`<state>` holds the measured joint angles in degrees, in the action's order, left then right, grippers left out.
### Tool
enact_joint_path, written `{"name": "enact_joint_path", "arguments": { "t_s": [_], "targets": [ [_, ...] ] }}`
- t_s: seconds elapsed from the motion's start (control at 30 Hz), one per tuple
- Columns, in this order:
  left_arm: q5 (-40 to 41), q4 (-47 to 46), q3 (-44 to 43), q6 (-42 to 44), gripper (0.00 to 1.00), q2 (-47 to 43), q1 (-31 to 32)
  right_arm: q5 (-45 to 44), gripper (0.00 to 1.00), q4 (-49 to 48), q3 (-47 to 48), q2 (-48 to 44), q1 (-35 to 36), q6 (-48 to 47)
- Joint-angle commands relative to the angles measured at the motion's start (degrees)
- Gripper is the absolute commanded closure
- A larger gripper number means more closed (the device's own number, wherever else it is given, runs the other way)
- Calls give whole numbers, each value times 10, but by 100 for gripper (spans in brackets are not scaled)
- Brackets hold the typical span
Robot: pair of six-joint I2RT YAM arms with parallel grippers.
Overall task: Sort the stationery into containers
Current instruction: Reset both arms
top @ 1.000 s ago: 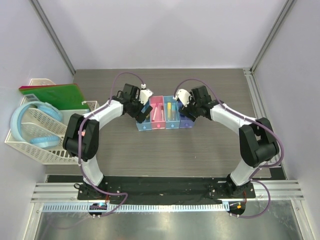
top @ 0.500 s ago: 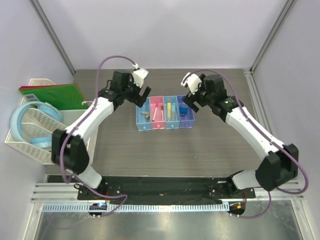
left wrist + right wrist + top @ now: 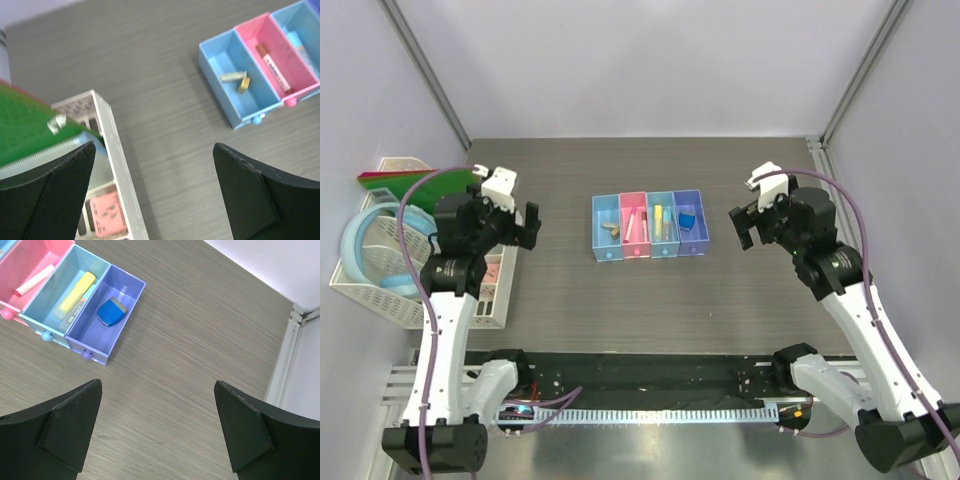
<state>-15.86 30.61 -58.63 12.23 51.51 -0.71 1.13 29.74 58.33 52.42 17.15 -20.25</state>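
**Both grippers wide open and empty; stationery lies in the bins**

Left gripper [image 3: 153, 146]: fingers spread wide with nothing between them, and I see bare table [image 3: 165, 115] under the gap. It hangs over the table's left side, just beside the white lattice basket [image 3: 111, 140] that holds the green board [image 3: 30, 132].

Right gripper [image 3: 158, 383]: also wide open and empty, well to the right of the bins.

The four joined bins sit mid-table between the arms.
- Left light blue bin [image 3: 255, 102]: two tan pieces [image 3: 235, 80].
- Pink bin [image 3: 287, 50]: white pen [image 3: 273, 67].
- Second light blue bin [image 3: 80, 262]: yellow stick [image 3: 76, 291], with the pale blue tube [image 3: 82, 301] alongside.
- Purple bin [image 3: 127, 287]: blue block [image 3: 112, 311].
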Motion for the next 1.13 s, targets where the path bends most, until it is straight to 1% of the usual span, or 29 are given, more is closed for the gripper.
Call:
{"name": "enact_joint_path", "arguments": {
  "t_s": [0.0, 0.03, 0.1, 0.27, 0.43, 1.1],
  "targets": [
    [-106, 13, 40, -6, 0, -15, -69, 58, 0, -14, -28, -48, -20, 56],
    [-123, 8, 46, -12, 0, -17, -84, 68, 1, -25, -36, -53, -23, 59],
    [-128, 4, 55, -18, 0, -23, -89, 70, 0, -35, -55, -65, -22, 64],
    [-137, -17, 70, -33, 0, -40, -90, 70, 0, -47, -67, -68, -30, 65],
    [-136, -18, 74, -35, 0, -40, -90, 75, 0, -51, -80, -71, -30, 60],
    [-144, -20, 79, -45, 0, -26, -90, 87, 0, -57, -81, -69, -31, 60]
  ]
}}
